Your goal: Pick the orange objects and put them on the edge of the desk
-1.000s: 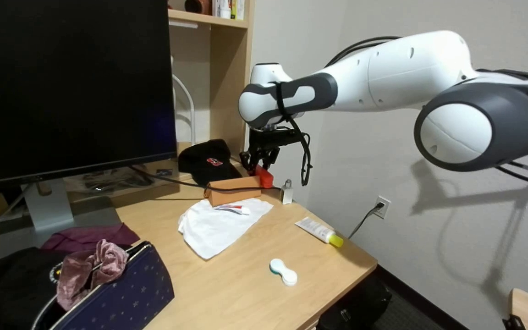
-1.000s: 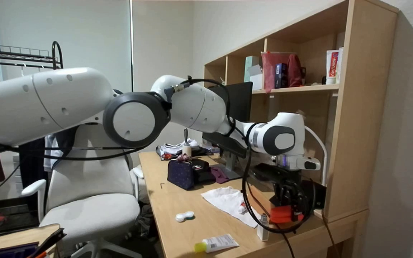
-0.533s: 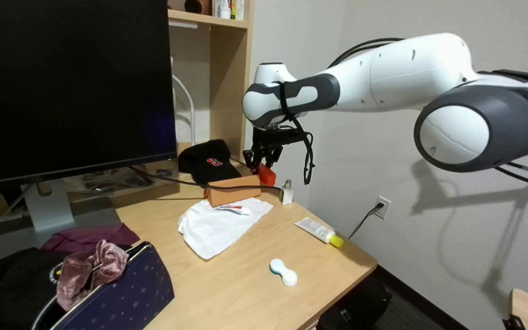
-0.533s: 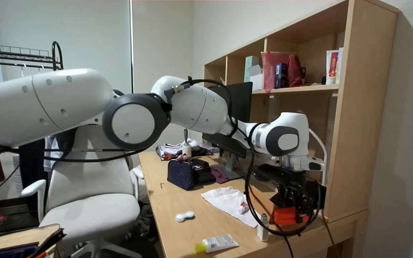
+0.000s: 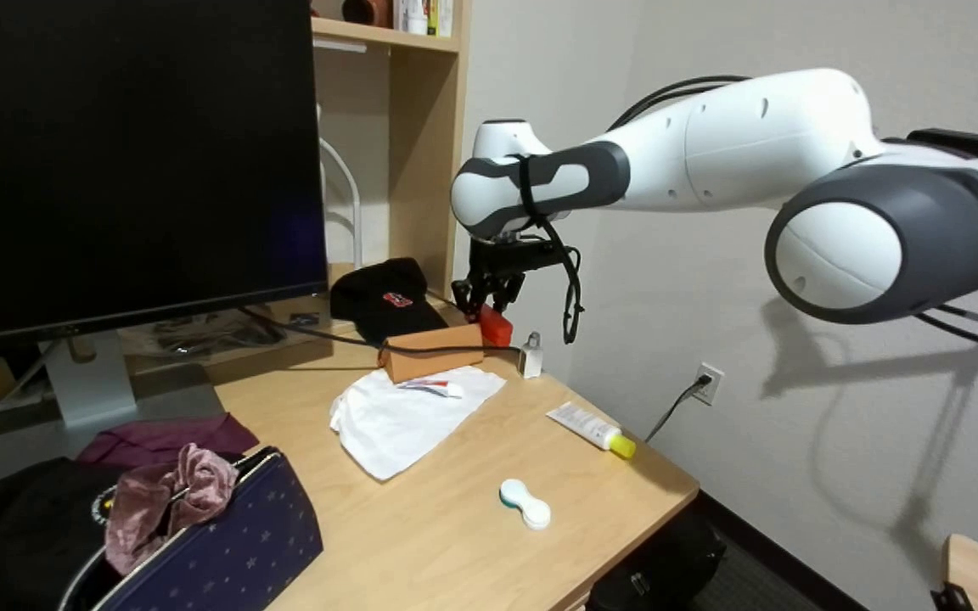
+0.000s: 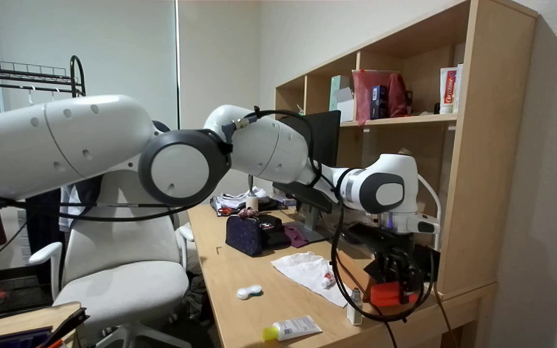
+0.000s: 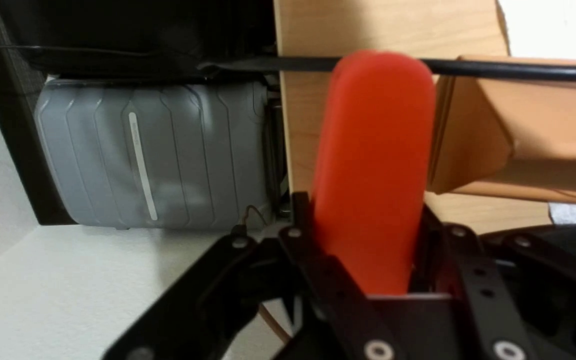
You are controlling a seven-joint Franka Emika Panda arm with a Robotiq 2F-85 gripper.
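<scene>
Grey suitcase (image 7: 158, 155) far left in wrist view, down past the edge of the worktop (image 7: 313, 30). Risk: if I release too far out, the red-orange block (image 7: 375, 150) could tip over that edge. Black cable (image 7: 518, 69) crosses the edge and passes behind the block; set down on it, the block could rock. Mid-frame, my gripper (image 7: 368, 215) pinches the block, parted just its width. Block's near the edge; can't tell if its underside clears the worktop. Tan wedge-shaped case (image 7: 558, 110) just right of it.
</scene>
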